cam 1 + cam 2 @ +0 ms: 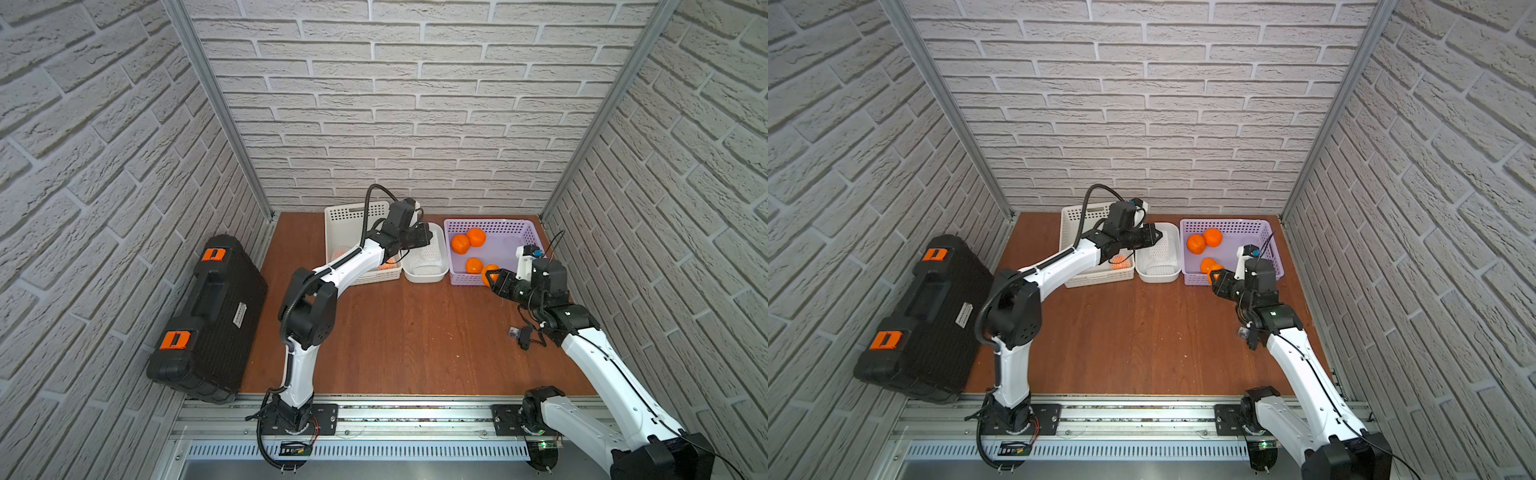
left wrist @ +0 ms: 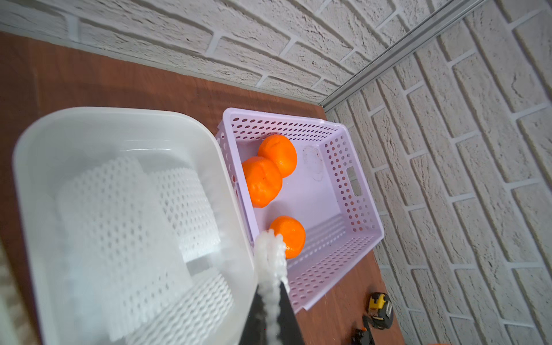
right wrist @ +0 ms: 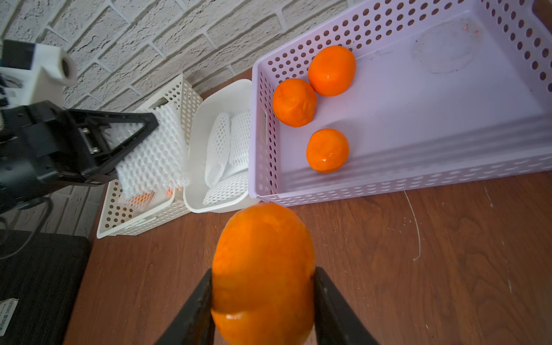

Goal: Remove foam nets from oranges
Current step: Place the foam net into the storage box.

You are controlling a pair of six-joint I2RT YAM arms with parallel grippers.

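Foam is the surest sign of progress here: three emptied nets (image 3: 227, 143) (as far as I can count them) lie flat in the white tub (image 2: 119, 115). A fourth foam net (image 3: 152, 149) hangs from the left pincer (image 2: 271, 301), which is clamped shut on its edge. That net is empty and hangs above the tub, not yet let go.

The right pincer (image 3: 264, 277) is clamped on a bare orange (image 3: 263, 254) and holds it above the counter (image 1: 415, 332), just outside the front wall of the lilac perforated basket (image 3: 418, 182). Inside that basket sit three more stripped oranges, two touching at the far end (image 3: 331, 70) (image 3: 294, 103) and one alone nearer the front (image 3: 327, 150).

By my reckoning four fruits are done, though the fourth has yet to be set in the lilac basket and its net has yet to be dropped in the tub. What is left sits in the white perforated basket (image 1: 353, 212), where one netted orange (image 1: 1120, 262) shows clearly beside the left arm. A paler orange patch (image 1: 340, 251) suggests a second (the arm hides too much to be sure). So roughly two sleeves remain to pull.
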